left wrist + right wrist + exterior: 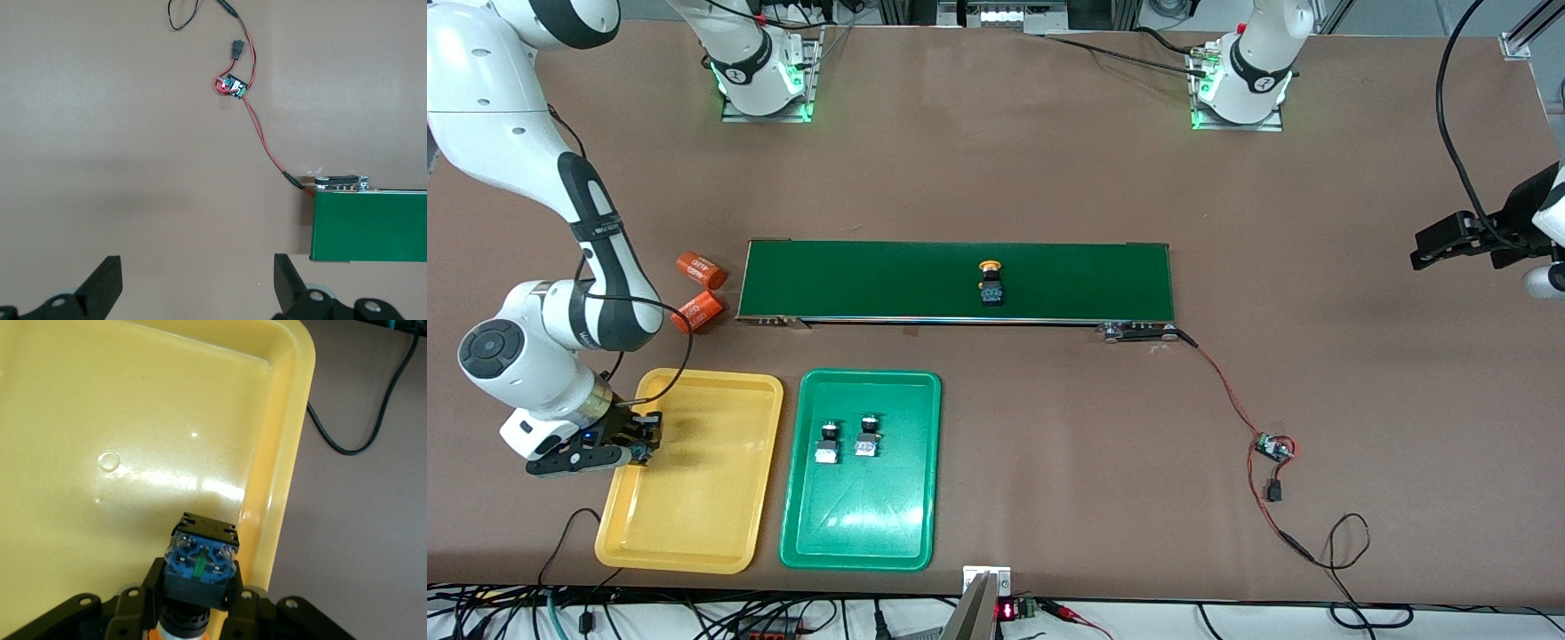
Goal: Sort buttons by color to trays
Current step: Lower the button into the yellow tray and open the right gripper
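My right gripper hangs low over the yellow tray, at the rim toward the right arm's end. It is shut on a button, black-bodied with its blue base facing the camera and an orange-yellow cap between the fingers. The tray's floor is bare under it. Two buttons lie side by side in the green tray. A yellow-capped button sits on the dark-green belt. My left gripper waits open over bare table past the belt's end, holding nothing.
Two orange cylinders lie beside the belt's end toward the right arm. A red-black wire runs from the belt's motor to a small circuit board. The belt's end shows in the left wrist view.
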Motion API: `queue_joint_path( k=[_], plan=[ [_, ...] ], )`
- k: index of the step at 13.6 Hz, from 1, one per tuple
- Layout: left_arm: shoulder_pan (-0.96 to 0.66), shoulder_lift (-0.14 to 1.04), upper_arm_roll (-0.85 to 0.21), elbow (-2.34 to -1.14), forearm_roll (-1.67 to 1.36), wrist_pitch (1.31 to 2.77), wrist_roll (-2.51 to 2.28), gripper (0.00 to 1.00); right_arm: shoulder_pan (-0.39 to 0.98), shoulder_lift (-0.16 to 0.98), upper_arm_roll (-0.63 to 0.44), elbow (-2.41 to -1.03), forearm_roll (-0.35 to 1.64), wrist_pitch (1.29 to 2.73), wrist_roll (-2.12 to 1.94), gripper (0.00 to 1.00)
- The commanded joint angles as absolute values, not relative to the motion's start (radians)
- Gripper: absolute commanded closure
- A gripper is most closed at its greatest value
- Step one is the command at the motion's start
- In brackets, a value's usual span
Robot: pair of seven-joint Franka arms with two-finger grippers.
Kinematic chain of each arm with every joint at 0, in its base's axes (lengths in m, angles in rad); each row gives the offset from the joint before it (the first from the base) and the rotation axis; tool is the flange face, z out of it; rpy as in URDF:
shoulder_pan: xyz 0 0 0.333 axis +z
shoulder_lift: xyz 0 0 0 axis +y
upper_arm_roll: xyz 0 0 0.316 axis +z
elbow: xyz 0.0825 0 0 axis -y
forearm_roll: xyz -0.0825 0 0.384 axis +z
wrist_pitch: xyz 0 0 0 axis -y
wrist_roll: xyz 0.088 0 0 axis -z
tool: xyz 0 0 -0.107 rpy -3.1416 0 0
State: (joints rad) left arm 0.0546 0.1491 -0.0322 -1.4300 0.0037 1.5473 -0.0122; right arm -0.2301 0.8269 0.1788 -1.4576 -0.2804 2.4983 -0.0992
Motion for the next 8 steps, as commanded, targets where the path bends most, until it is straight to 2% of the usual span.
queue_joint_path(
  k=[1,3,8],
  plan=[
    [0.061,0.127,-0.037,-1.451,0.002,1.559,0.009,0.0,-0.233,0.828,0.186,-1.468,-0.284,2.52,-0.098,0.22],
    [0.061,0.129,-0.037,-1.45,0.002,1.56,0.009,0.0,-0.23,0.831,0.186,-1.468,-0.284,2.523,-0.098,0.12],
    [0.061,0.135,-0.028,-1.451,0.002,1.56,0.009,0.0,-0.213,0.798,0.19,-1.482,-0.279,2.493,-0.074,0.08]
  ],
)
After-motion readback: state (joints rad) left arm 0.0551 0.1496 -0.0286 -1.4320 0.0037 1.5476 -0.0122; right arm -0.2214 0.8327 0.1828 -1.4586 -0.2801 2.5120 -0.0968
